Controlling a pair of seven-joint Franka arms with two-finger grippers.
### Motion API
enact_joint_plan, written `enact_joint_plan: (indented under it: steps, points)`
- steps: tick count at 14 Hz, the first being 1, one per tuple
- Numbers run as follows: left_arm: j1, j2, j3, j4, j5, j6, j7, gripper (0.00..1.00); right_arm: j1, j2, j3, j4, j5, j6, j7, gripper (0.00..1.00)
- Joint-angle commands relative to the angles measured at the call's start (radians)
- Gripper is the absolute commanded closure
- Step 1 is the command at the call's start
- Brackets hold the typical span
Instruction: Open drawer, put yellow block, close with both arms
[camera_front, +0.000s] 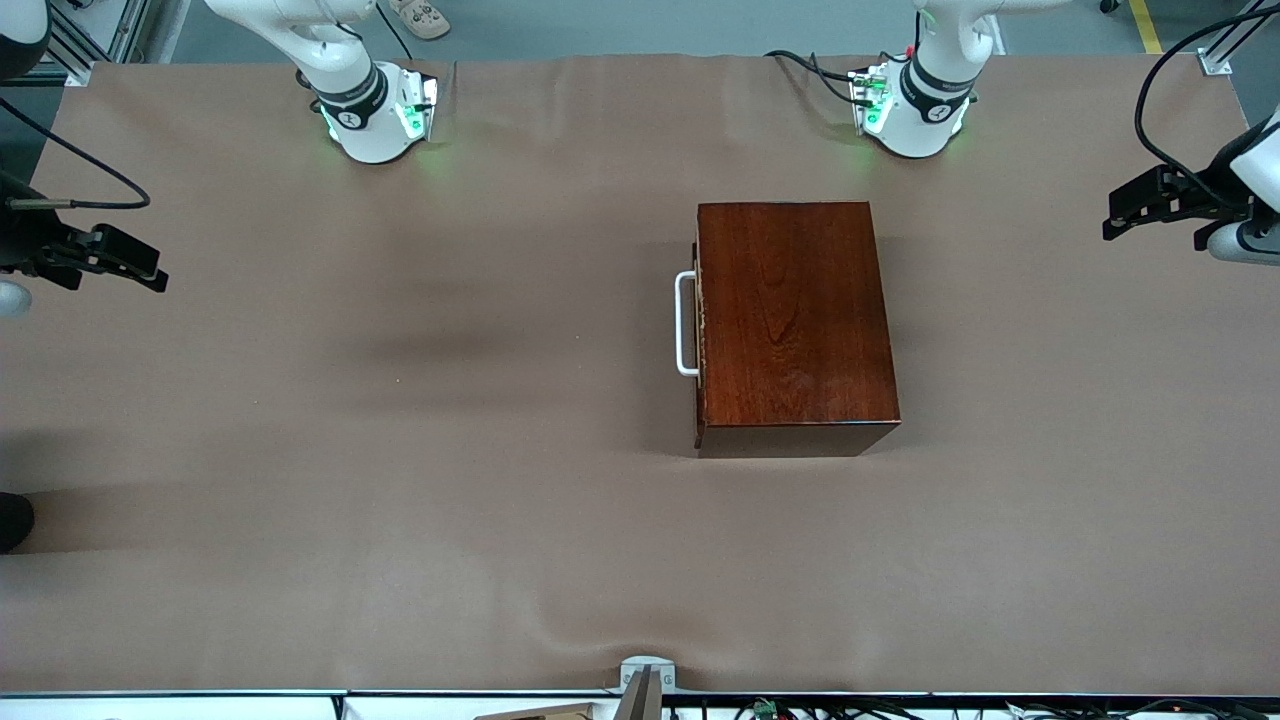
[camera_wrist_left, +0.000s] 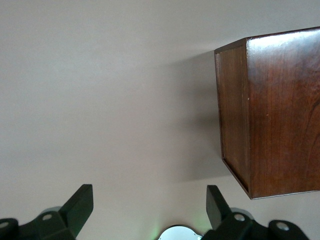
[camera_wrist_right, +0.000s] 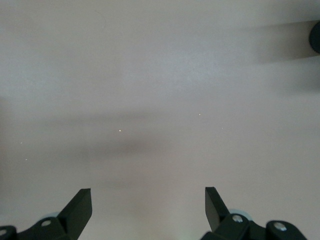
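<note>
Drawer (camera_front: 700, 325) shut, flush in wooden box (camera_front: 795, 320) just right of frame centre on bench (camera_front: 400, 480); white handle (camera_front: 685, 323) on box's frame-left face, long axis running up-down in frame, facing right arm's end. Right pincer (camera_front: 150, 275) at frame's left edge, fingers spread wide, empty, well apart from handle but on its side. Left pincer (camera_front: 1115, 215) at frame's right edge, spread wide, empty, well apart from box but on its closed-back side. Yellow block nowhere visible.
</note>
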Motion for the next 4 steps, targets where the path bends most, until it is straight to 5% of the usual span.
enact_joint_plan:
  steps: [1, 4]
  points:
    - [0.002, 0.011, -0.001, 0.027, 0.007, -0.011, 0.020, 0.00, -0.006, -0.016, 0.006, -0.014, 0.012, -0.002, 0.014, 0.00]
    - [0.000, 0.011, -0.001, 0.027, 0.009, -0.010, 0.015, 0.00, -0.006, -0.016, 0.006, -0.014, 0.012, -0.002, 0.014, 0.00]
